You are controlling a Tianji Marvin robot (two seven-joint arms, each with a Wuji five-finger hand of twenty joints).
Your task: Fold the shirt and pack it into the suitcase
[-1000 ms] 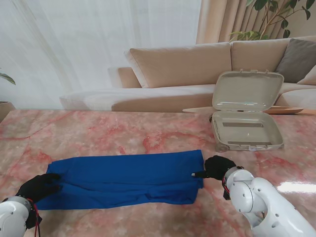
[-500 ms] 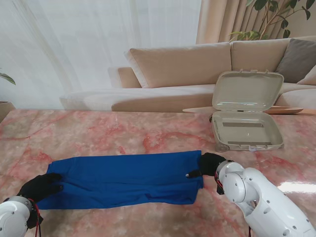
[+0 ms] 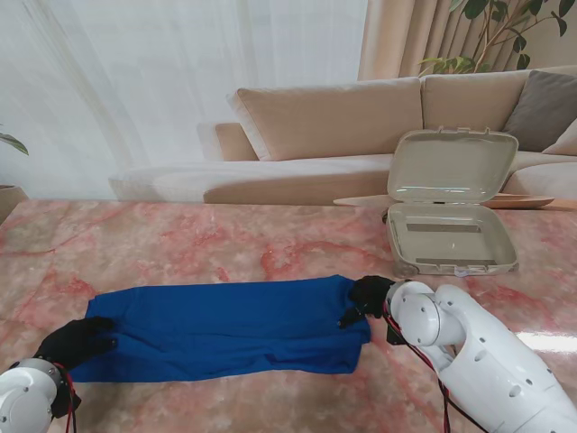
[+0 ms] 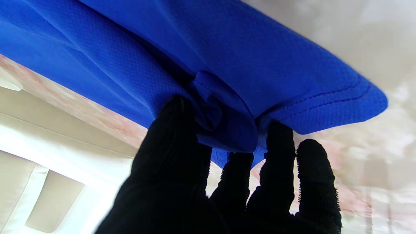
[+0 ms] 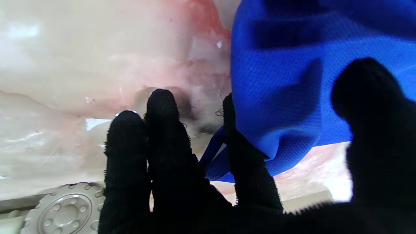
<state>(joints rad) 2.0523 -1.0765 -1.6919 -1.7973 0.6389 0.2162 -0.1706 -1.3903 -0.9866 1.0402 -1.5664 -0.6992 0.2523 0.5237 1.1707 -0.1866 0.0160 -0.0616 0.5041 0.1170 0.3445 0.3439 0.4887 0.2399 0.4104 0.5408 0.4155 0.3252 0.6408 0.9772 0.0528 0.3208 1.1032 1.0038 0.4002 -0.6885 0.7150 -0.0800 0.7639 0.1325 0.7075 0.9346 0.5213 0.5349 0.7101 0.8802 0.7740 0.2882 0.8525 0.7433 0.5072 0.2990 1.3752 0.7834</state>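
The blue shirt (image 3: 225, 325) lies as a long folded strip across the pink marble table (image 3: 225, 244). My left hand (image 3: 74, 341), in a black glove, is at the strip's left end. In the left wrist view, thumb and fingers (image 4: 175, 136) pinch a bunched fold of the shirt (image 4: 227, 48). My right hand (image 3: 368, 296) is at the far right corner of the shirt. In the right wrist view, the shirt's edge (image 5: 286, 91) sits between the thumb (image 5: 367, 97) and the fingers, slightly raised off the table. The beige suitcase (image 3: 451, 239) stands open farther away on the right, its lid (image 3: 451, 167) upright.
A beige sofa (image 3: 325, 117) and white curtains are beyond the table's far edge. A plant (image 3: 491, 27) stands behind the sofa at the right. A wheel of the suitcase (image 5: 66, 211) shows in the right wrist view, close behind my right hand.
My right hand has slid left along the table, carrying the shirt's right far corner inward, so the strip's right end has drawn in. My left hand has barely moved.
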